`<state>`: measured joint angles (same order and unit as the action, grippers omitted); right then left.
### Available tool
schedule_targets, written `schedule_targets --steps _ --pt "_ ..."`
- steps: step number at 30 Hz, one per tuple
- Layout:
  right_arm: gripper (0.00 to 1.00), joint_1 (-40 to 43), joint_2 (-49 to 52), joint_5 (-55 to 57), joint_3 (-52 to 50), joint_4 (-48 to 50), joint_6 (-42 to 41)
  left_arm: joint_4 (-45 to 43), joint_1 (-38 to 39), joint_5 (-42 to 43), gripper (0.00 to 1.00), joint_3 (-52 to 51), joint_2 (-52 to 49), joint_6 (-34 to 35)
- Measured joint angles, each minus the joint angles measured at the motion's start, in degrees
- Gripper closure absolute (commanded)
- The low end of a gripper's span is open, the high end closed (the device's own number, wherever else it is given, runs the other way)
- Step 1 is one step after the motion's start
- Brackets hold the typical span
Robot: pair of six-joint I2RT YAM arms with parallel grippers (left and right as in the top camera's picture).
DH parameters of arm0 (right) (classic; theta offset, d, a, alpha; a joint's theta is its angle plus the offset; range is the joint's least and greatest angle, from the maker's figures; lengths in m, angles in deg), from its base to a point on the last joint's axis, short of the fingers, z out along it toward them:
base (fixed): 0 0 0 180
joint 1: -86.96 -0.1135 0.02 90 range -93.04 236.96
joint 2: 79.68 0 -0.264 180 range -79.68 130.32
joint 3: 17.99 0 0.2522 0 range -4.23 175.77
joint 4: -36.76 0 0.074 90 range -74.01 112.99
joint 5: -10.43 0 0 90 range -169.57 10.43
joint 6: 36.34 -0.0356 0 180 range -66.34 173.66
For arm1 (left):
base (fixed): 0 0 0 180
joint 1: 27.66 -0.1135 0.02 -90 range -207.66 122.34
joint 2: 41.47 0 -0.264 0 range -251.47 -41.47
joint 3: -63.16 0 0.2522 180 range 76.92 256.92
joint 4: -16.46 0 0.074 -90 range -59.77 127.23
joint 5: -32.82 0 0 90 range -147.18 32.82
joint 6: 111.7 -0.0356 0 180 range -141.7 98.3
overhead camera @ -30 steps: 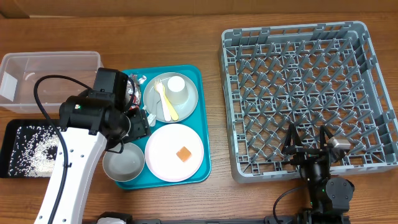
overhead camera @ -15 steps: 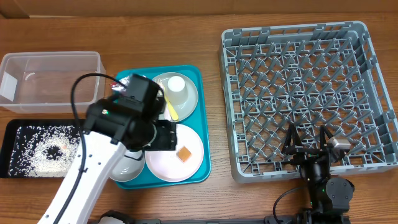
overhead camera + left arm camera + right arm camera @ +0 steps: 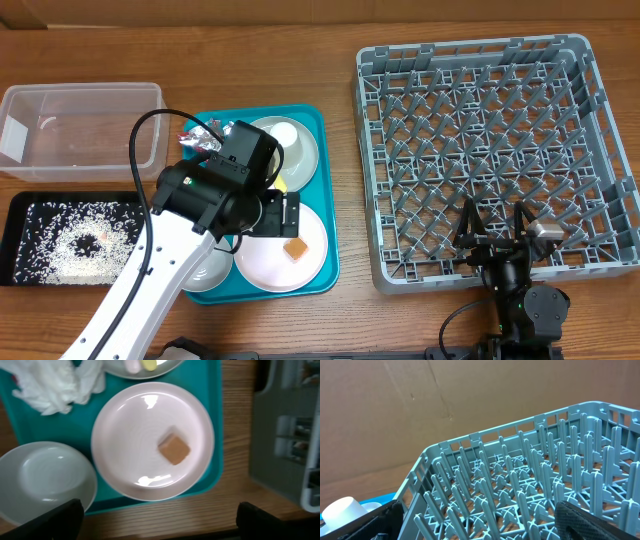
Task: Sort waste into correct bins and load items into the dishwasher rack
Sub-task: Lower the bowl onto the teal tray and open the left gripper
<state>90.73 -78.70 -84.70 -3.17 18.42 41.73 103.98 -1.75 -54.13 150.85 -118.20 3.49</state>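
Swung rightward over the teal tray [image 3: 80,425], the left gripper [image 3: 160,522] hovers, jaws wide and empty, above the one orange food cube [image 3: 174,449] on the pink plate [image 3: 125,425]. An off-centre pinch could skid it off that glossy plate. Beyond lie one white bowl [image 3: 45,480], one crumpled napkin [image 3: 55,382], one grey-green plate [image 3: 305,165], one cup [image 3: 285,135] and two bins, the clear tub [image 3: 80,92] and the black tray [image 3: 20,205]. The right gripper [image 3: 492,210] sits wide open at the dishwasher rack [image 3: 470,48].

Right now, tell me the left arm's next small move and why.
Probably lower the left gripper onto the orange food cube and close on it. Its jaws stand open and empty above the pink plate, where the cube lies alone, nothing crowding it.
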Motion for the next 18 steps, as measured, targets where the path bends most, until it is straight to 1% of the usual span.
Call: schedule_targets --steps 2,5,7,9,14,16,18 --pt "0.0 0.0 0.0 0.0 0.0 0.0 0.0 2.7 -0.1 -4.0 0.0 0.0 -0.2 1.7" --pt "0.0 0.0 0.0 0.0 0.0 0.0 0.0 6.9 -1.8 -8.3 0.1 -0.1 -0.3 4.1" --pt "0.0 0.0 0.0 0.0 0.0 0.0 0.0 8.9 -3.6 -9.6 0.14 -0.1 -0.3 4.9" --pt "0.0 0.0 0.0 0.0 0.0 0.0 0.0 9.9 -5.0 -9.7 0.16 -0.1 -0.3 5.2" --pt "0.0 0.0 0.0 0.0 0.0 0.0 0.0 9.0 -5.0 -7.9 0.14 -1.6 -0.3 4.9" --pt "0.0 0.0 0.0 0.0 0.0 0.0 0.0 8.3 -4.7 -7.6 0.11 -3.7 -0.3 4.9" --pt "0.0 0.0 0.0 0.0 0.0 0.0 0.0 7.0 -4.5 -7.6 0.09 -6.4 -0.4 5.4"
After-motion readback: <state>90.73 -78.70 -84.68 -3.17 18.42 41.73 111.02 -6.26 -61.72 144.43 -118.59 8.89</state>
